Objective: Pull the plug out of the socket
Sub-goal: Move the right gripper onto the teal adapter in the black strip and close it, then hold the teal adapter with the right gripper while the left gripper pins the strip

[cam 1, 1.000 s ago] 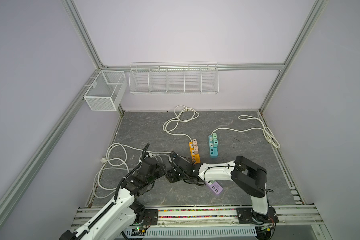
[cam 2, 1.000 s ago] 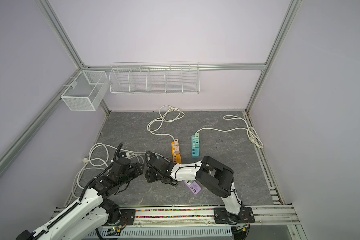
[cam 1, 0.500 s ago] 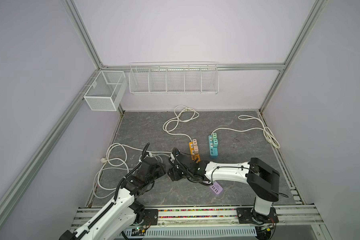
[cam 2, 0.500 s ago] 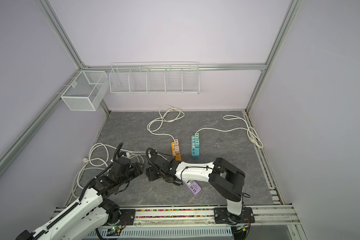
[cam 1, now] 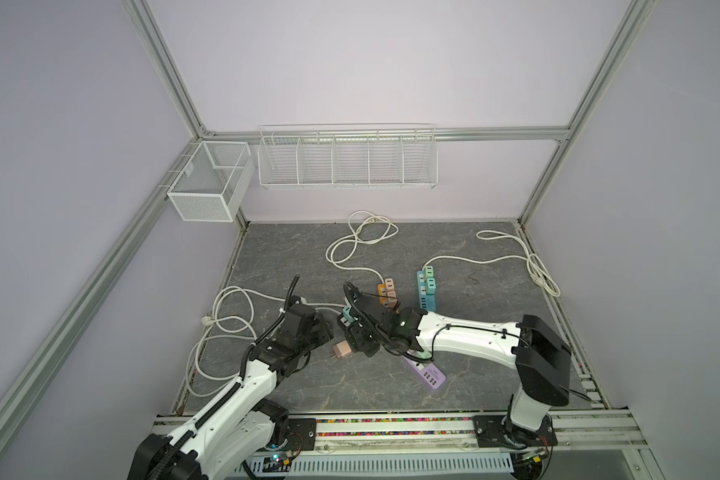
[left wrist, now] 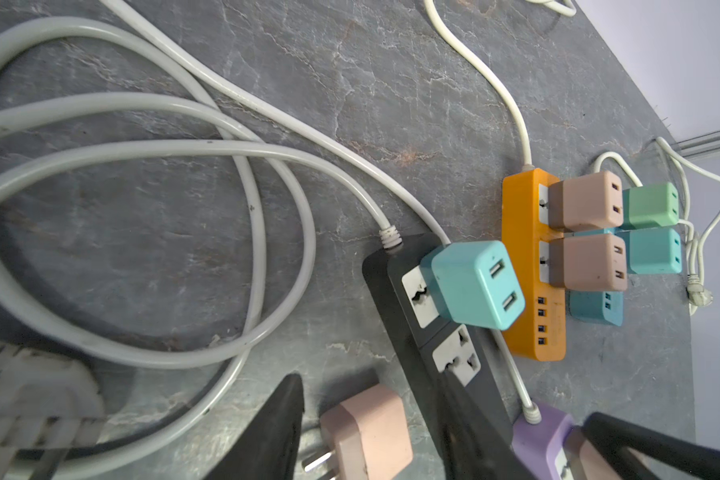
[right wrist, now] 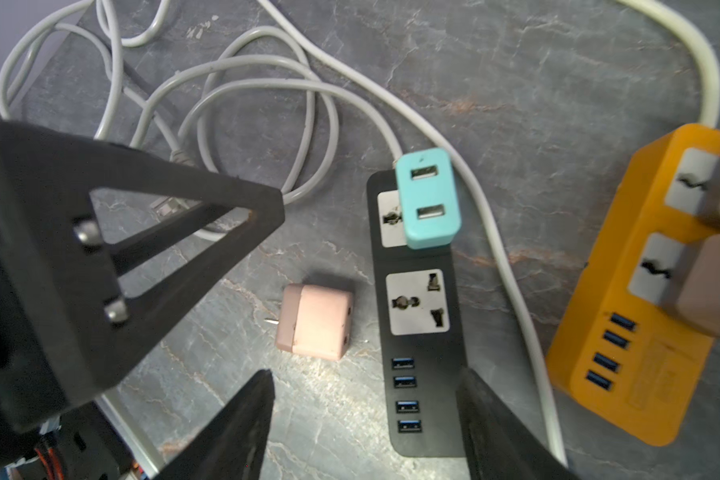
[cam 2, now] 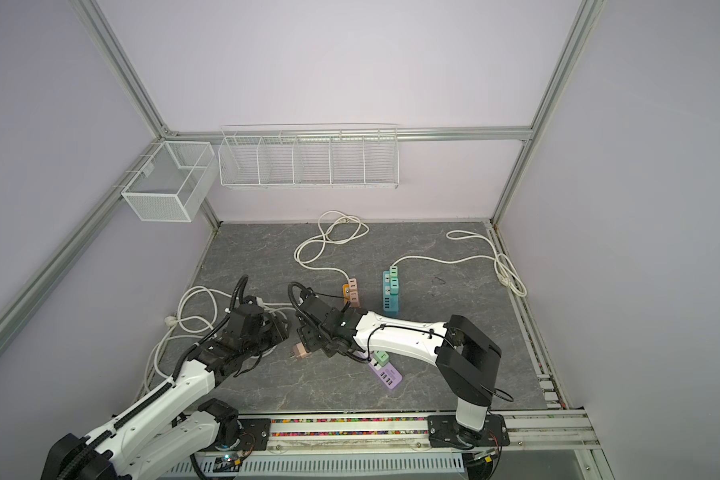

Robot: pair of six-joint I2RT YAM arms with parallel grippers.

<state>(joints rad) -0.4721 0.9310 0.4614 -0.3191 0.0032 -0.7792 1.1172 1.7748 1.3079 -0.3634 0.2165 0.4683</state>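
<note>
The pink plug (cam 1: 342, 350) (right wrist: 314, 326) lies loose on its side on the grey floor, prongs bare, next to the black socket strip (right wrist: 429, 386). The strip's middle socket (right wrist: 417, 302) is empty and a teal plug (right wrist: 427, 203) sits in the one beside it. My left gripper (left wrist: 371, 386) is open with the pink plug (left wrist: 366, 432) beyond its fingertips. My right gripper (right wrist: 364, 372) is open, low over the strip's USB end and just short of the plug. In both top views the grippers (cam 1: 325, 332) (cam 2: 308, 336) nearly meet.
An orange strip (cam 1: 385, 291) and a teal strip (cam 1: 427, 293), both with plugs in them, stand just behind. A purple strip (cam 1: 427, 372) lies under the right arm. White cords (cam 1: 225, 316) coil at the left. Two wire baskets (cam 1: 346, 158) hang, one on the back wall and one on the left wall.
My right gripper has opened wider and its arm has stretched out flatter, its elbow moving right. The left arm has hardly moved; its jaws have parted slightly.
</note>
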